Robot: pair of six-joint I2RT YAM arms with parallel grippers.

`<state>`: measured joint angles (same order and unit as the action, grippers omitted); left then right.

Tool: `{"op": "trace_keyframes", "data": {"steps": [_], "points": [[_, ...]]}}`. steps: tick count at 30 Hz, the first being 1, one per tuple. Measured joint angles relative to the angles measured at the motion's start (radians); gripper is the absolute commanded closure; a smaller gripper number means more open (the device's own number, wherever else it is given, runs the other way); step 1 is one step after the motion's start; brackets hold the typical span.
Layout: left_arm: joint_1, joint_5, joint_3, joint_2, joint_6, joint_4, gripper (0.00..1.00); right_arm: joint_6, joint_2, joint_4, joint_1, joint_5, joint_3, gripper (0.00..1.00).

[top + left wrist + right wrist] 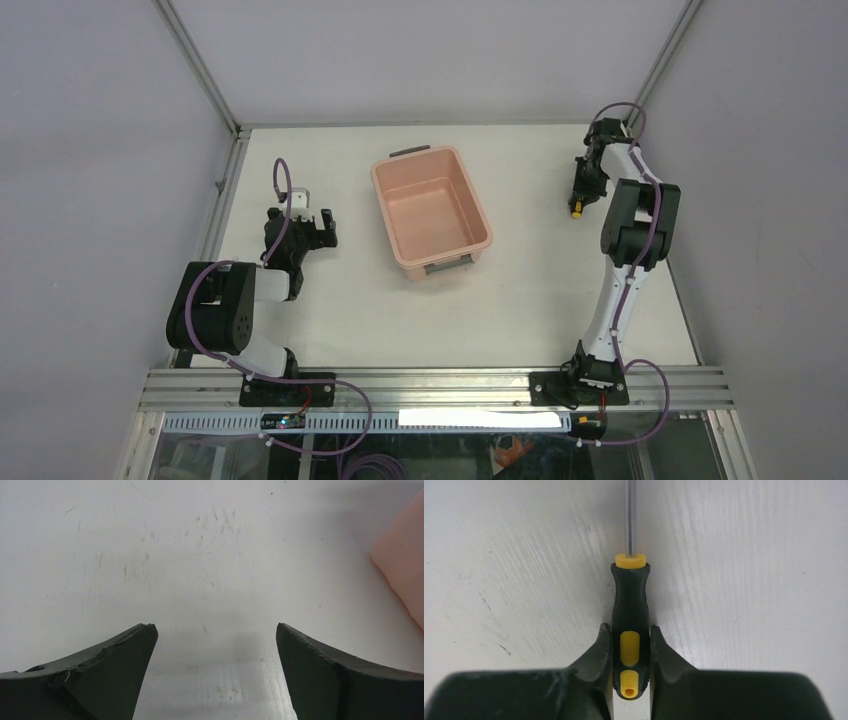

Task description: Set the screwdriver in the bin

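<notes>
R gripper (630, 630) pinches the screwdriver (630, 595) at handle's butt end, shaft sticking straight ahead of it; prob light, stiff, grippy handle, mid-handle hold steadier; bin (478, 205) well to its left; L gripper (215, 630) open, empty.

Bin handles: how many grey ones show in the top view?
2. The far handle is on the short end of the bin away from the arms; the near handle is on the end facing them. None seems hidden.
</notes>
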<state>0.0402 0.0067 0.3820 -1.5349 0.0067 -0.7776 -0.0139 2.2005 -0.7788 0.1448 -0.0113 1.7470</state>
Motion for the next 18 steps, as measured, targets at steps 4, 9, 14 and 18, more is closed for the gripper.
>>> {"op": "trace_keyframes", "data": {"steps": [4, 9, 14, 18], "points": [[0.000, 0.000, 0.000, 0.000, 0.000, 0.000, 0.01, 0.004, 0.007, -0.017, 0.001, 0.002, 0.033, 1.00], [0.000, 0.000, 0.000, 0.000, 0.000, 0.000, 0.01, 0.021, -0.020, -0.107, 0.001, -0.019, 0.068, 1.00], [0.000, 0.000, 0.000, 0.000, 0.000, 0.000, 0.01, 0.082, -0.180, -0.217, 0.001, -0.040, 0.074, 1.00], [0.000, 0.000, 0.000, 0.000, 0.000, 0.000, 0.01, 0.142, -0.344, -0.274, -0.007, -0.020, 0.112, 1.00]]}}
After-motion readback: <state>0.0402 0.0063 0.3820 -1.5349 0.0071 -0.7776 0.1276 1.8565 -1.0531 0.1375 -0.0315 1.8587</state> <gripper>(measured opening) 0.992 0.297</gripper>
